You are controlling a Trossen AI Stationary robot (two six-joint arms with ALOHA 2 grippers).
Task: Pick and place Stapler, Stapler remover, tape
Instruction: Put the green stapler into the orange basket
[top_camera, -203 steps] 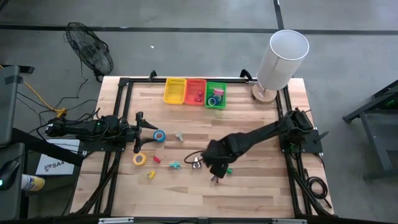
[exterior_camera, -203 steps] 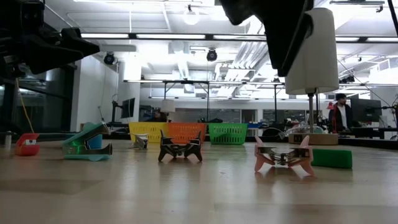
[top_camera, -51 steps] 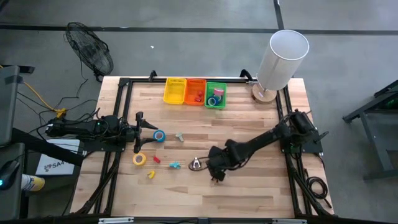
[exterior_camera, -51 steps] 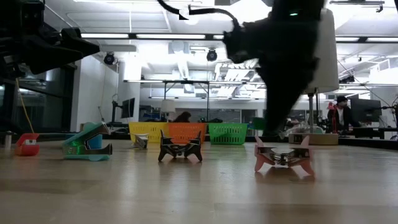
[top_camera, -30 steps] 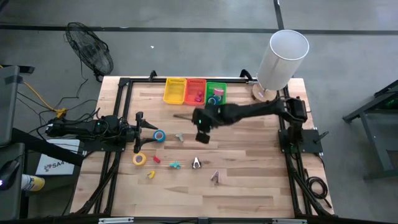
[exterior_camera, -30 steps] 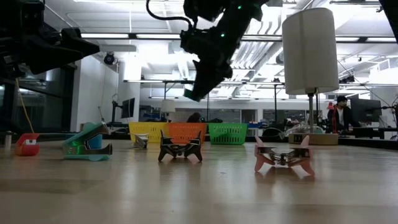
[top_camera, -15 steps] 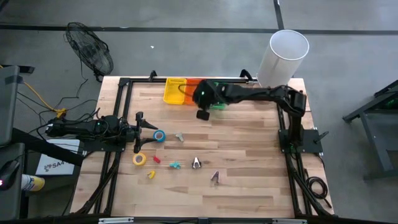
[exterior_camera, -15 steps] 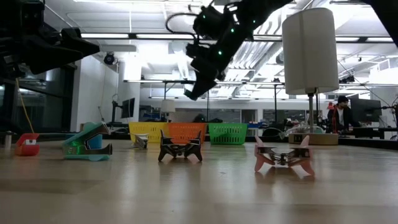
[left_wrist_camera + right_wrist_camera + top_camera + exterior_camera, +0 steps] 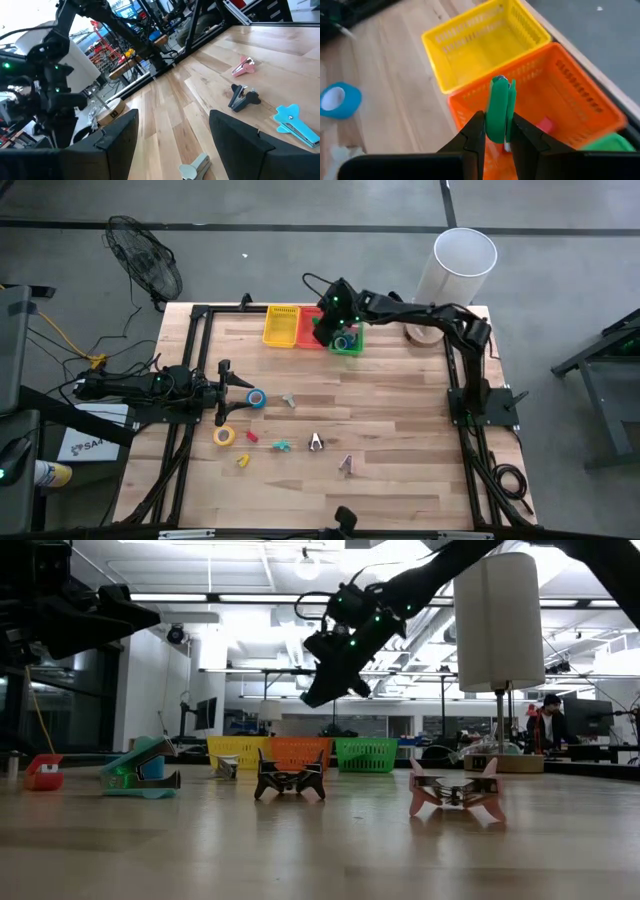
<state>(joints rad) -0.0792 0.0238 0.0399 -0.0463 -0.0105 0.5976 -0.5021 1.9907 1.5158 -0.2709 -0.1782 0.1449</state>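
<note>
Right arm is stretched over the far baskets. Orange basket (image 9: 560, 95) lies directly below, judged the drop target. Right gripper (image 9: 494, 134) is clamped on a green stapler. Left gripper (image 9: 172, 132) is parked wide apart beside blue tape (image 9: 257, 399).

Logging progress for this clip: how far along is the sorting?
Done: a few items lie in the green basket and the orange basket. In hand: the right claw holds a green stapler over the orange basket. Left: tape rolls and staple removers on the table.
</note>
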